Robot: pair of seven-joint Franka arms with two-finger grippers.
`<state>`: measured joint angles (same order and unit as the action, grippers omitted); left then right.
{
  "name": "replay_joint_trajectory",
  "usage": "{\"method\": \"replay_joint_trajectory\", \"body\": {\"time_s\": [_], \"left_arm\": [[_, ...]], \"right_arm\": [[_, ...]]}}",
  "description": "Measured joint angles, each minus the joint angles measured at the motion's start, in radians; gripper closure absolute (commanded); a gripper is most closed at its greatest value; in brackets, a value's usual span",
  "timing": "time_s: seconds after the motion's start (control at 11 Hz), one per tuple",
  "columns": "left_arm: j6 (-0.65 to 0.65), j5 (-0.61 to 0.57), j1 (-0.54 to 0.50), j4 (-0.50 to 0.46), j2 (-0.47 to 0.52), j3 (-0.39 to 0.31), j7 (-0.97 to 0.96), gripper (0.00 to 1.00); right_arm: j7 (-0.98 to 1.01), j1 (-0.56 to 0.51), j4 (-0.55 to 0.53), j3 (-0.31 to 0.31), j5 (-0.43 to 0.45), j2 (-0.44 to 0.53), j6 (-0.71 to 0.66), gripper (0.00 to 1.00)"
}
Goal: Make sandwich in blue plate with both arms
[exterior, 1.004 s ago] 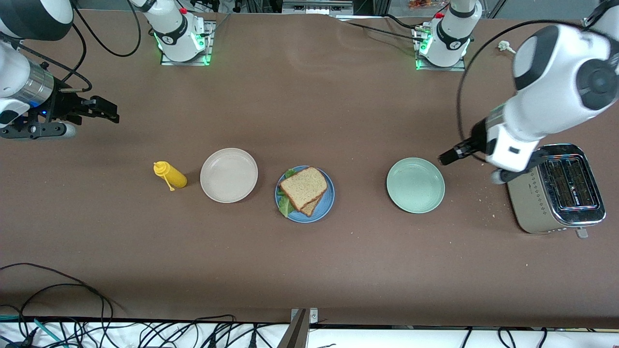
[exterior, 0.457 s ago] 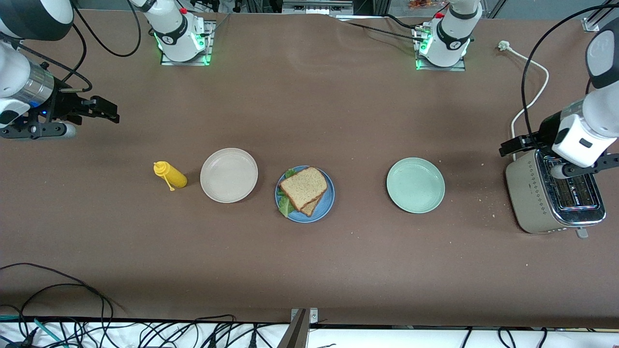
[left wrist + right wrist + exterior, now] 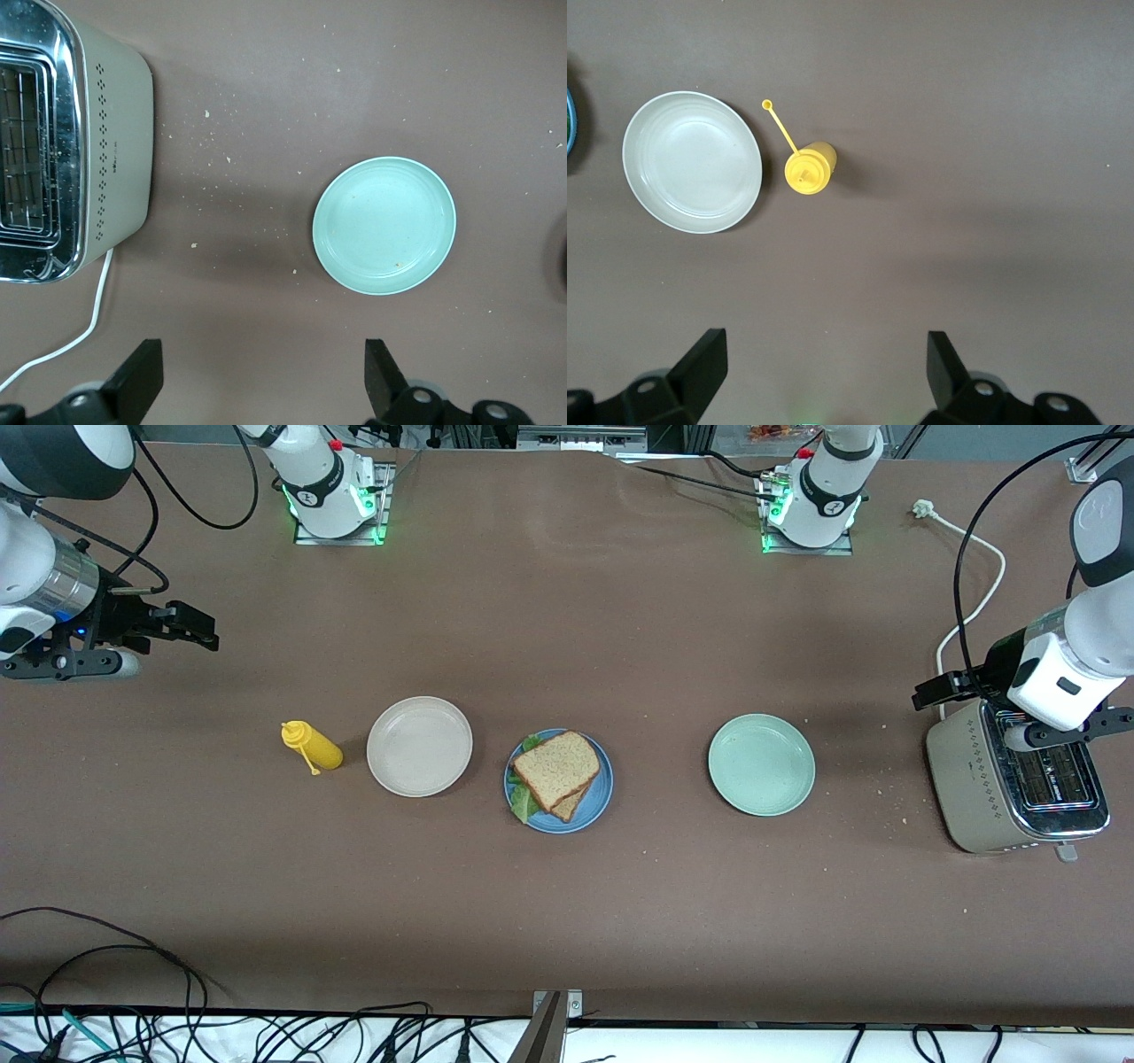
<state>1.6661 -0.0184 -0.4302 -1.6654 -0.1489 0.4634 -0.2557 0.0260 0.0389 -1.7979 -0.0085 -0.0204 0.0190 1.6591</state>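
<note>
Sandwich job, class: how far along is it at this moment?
Done: the sandwich sits assembled on the blue plate, toast on top, lettuce showing at its edge. In hand: nothing; the left tool, over bare table between toaster and pale green plate, and the right tool are open and empty. Left: apparently nothing.

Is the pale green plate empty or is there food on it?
Empty. The pale green plate shows only its bare surface in the front and left wrist views; the sandwich sits on the blue plate.
</note>
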Motion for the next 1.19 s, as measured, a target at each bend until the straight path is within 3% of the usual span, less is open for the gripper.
{"method": "replay_joint_trajectory", "body": {"time_s": [0.18,0.27,0.55,0.82,1.19], "left_arm": [[0.000,0.000,0.002,0.000,0.000,-0.004,0.000,0.00],[0.000,0.000,0.039,0.000,0.001,-0.044,0.000,0.00],[-0.002,0.034,0.247,-0.007,0.025,-0.277,0.030,0.00],[-0.002,0.039,0.377,-0.042,0.066,-0.425,0.062,0.00],[-0.002,0.039,0.413,-0.066,0.098,-0.483,0.137,0.00]], "right_arm": [[0.000,0.000,0.000,0.000,0.000,0.000,0.000,0.00],[0.000,0.000,0.000,0.000,0.000,0.000,0.000,0.00],[0.000,0.000,0.000,0.000,0.000,0.000,0.000,0.00],[0.000,0.000,0.000,0.000,0.000,0.000,0.000,0.00],[-0.009,0.000,0.000,-0.001,0.000,0.000,0.001,0.02]]}}
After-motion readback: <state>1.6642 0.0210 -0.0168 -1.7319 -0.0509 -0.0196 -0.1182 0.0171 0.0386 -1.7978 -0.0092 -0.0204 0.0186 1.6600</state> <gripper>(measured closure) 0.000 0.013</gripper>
